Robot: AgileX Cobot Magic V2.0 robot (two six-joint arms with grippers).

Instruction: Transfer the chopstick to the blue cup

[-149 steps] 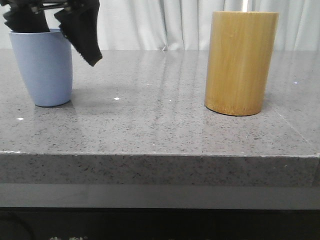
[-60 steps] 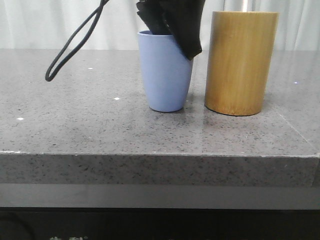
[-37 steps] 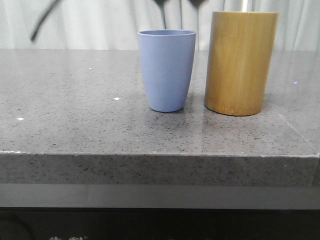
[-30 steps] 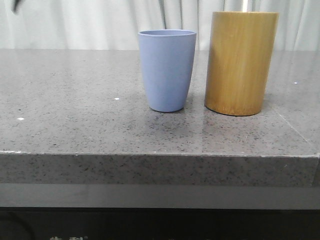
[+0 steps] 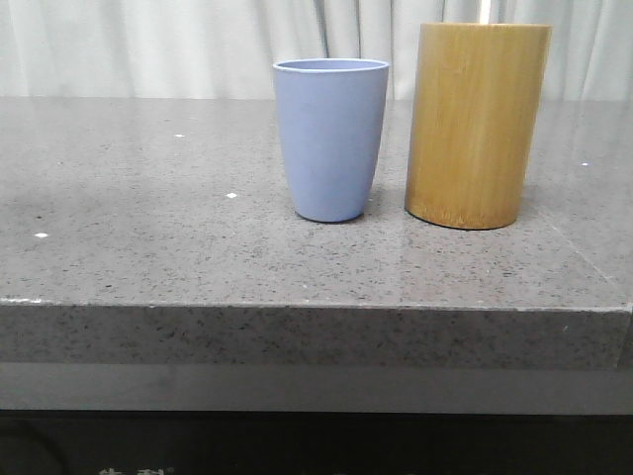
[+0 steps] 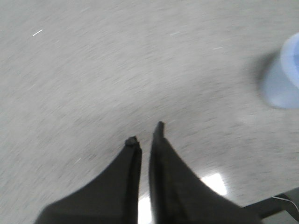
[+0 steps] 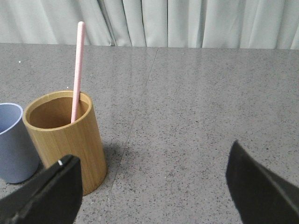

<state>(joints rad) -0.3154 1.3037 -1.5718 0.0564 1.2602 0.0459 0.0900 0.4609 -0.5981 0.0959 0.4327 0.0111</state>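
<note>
The blue cup (image 5: 330,139) stands upright on the grey counter, just left of the tan bamboo cylinder (image 5: 477,124). One pale pink chopstick (image 7: 77,70) stands in the cylinder (image 7: 65,140), leaning on its rim; its tip shows above the cylinder in the front view (image 5: 485,10). My right gripper (image 7: 150,158) is wide open and empty, low over the counter to the right of the cylinder. My left gripper (image 6: 146,131) has its jaws nearly together with nothing between them, above bare counter; the cup (image 6: 282,79) is blurred at that view's edge. Neither gripper shows in the front view.
The counter's front edge (image 5: 316,307) runs across the front view below the two vessels. White curtains (image 5: 148,45) hang behind the counter. The blue cup also shows beside the cylinder in the right wrist view (image 7: 14,144).
My left gripper carried the blue cup from the far left to beside the bamboo cylinder, let it go, then rose up and left out of the front view.
</note>
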